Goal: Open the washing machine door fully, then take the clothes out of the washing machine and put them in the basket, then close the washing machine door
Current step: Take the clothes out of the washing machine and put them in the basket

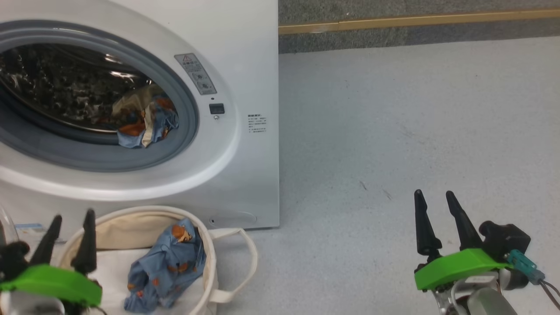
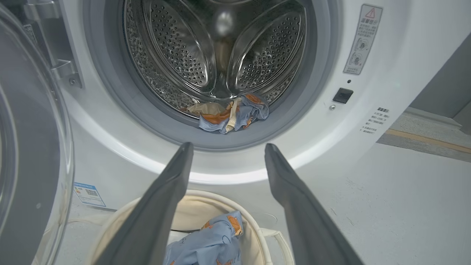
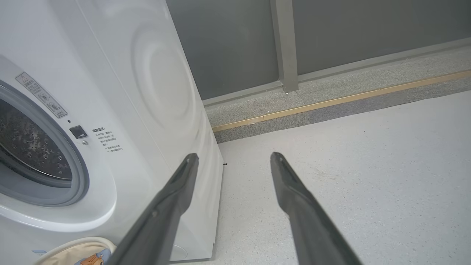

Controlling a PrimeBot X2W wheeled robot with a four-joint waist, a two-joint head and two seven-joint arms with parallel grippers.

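Left gripper (image 1: 73,215), fingers spread apart and empty, hovering above round cream canvas basket (image 1: 118,232); right gripper (image 1: 434,193), equally apart, hanging over grey floor (image 1: 393,109). Soft light-blue printed clothes (image 2: 230,117) lying bunched at white front-loading washing machine (image 1: 245,65) drum lip, looking light and limp, likely needing pinch on raised fold.

Pale floor (image 1: 393,131) carries washing machine (image 1: 249,183) and, apparently, basket (image 1: 124,232).

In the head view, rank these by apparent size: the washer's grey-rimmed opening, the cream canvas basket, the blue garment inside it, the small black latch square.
1. Grey-rimmed round opening, partly cropped
2. Cream canvas basket, also cropped and nearer the camera
3. Light-blue printed garment
4. Small black square latch
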